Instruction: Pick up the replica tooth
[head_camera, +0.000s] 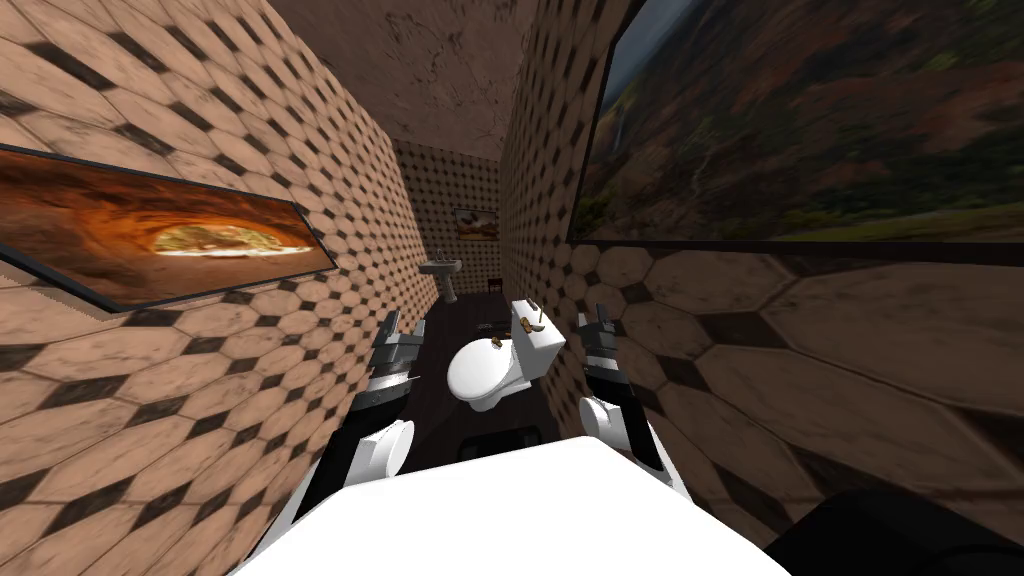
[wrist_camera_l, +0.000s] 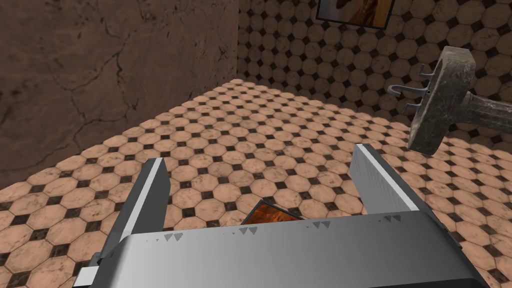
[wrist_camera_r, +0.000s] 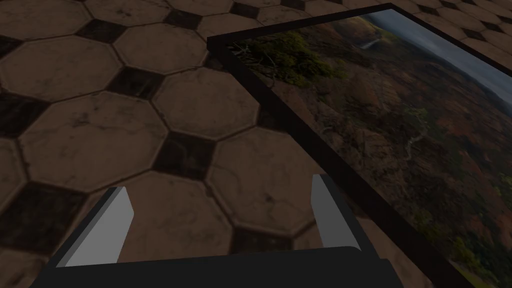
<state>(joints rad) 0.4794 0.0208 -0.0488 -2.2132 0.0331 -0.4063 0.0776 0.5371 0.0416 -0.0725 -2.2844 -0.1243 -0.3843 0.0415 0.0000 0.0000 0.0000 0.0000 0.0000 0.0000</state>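
Note:
A white toilet (head_camera: 488, 372) stands ahead of me on the dark floor of a narrow tiled room. Two or three small brownish things (head_camera: 529, 322) lie on its tank lid (head_camera: 540, 345), and another small one (head_camera: 497, 344) sits by the seat hinge. They are too small to tell which is the replica tooth. My left gripper (head_camera: 390, 322) (wrist_camera_l: 260, 175) is raised to the left of the toilet, open and empty. To the right of the tank my right gripper (head_camera: 598, 316) (wrist_camera_r: 220, 207) is open too, close to the tiled wall.
Tiled walls close in on both sides, each bearing a large framed picture (head_camera: 170, 235) (head_camera: 800, 130). A pedestal sink (head_camera: 441, 268) (wrist_camera_l: 440, 105) stands at the far end, with a small picture (head_camera: 476, 222) on the back wall.

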